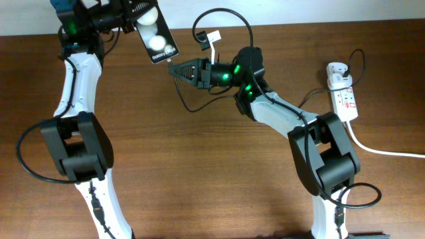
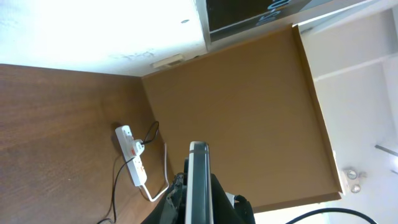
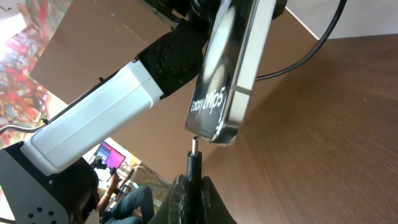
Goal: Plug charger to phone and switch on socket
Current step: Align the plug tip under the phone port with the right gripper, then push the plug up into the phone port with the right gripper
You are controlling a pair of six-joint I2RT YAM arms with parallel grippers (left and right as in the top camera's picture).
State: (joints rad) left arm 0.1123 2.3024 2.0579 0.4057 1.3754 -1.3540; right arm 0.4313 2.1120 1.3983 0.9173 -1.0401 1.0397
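Observation:
My left gripper [image 1: 136, 16] is shut on the black glossy phone [image 1: 156, 38] and holds it above the table at the back left, lettered end toward the right arm. The phone shows edge-on in the left wrist view [image 2: 199, 183] and close up in the right wrist view [image 3: 227, 74]. My right gripper [image 1: 178, 68] is shut on the charger's black plug [image 3: 193, 163]. The metal tip points at the phone's bottom edge, just short of it. The thin black charger cable [image 1: 226, 13] loops back toward the white socket strip [image 1: 344, 93] at the right.
The socket strip carries a white adapter [image 1: 338, 70] and a thick white cord [image 1: 382, 149] running off to the right. The strip also shows in the left wrist view [image 2: 132, 155]. The thin cable lies across the table between the arms.

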